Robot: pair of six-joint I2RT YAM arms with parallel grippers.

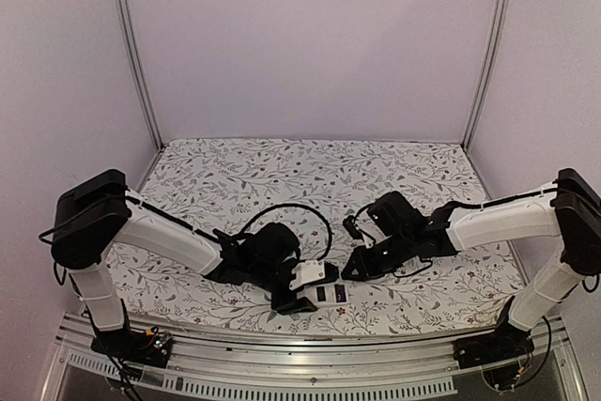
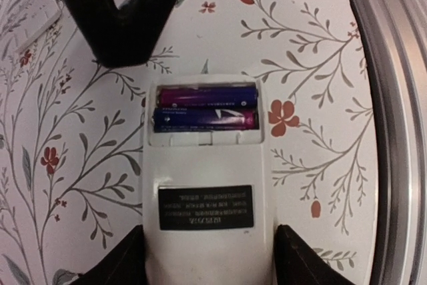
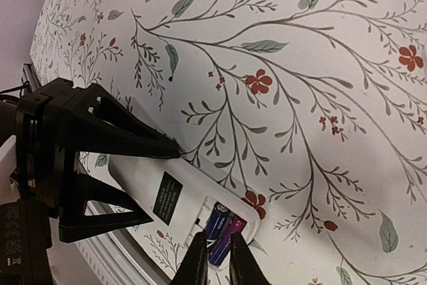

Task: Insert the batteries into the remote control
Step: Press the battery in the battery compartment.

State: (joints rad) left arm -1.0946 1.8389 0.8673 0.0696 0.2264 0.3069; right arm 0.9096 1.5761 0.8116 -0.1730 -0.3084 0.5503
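The small flat white plastic remote control (image 2: 207,165) lies button face down on the counter (image 2: 80,131), a white cloth printed with leafy twigs and red flowers. It sits near the counter's front metal rail (image 2: 393,131). A black label (image 2: 205,208) with pale print sits on its back.

Its open battery compartment (image 2: 200,139) holds both slim dark blue-and-magenta batteries (image 2: 203,108), side by side and lengthwise across it.

The left hand (image 2: 208,245) flanks the labelled end, its fingers close against both edges; I cannot tell whether they clamp it. The right hand (image 3: 218,258) hovers beside the compartment end, its fingers almost pressed together and holding nothing.
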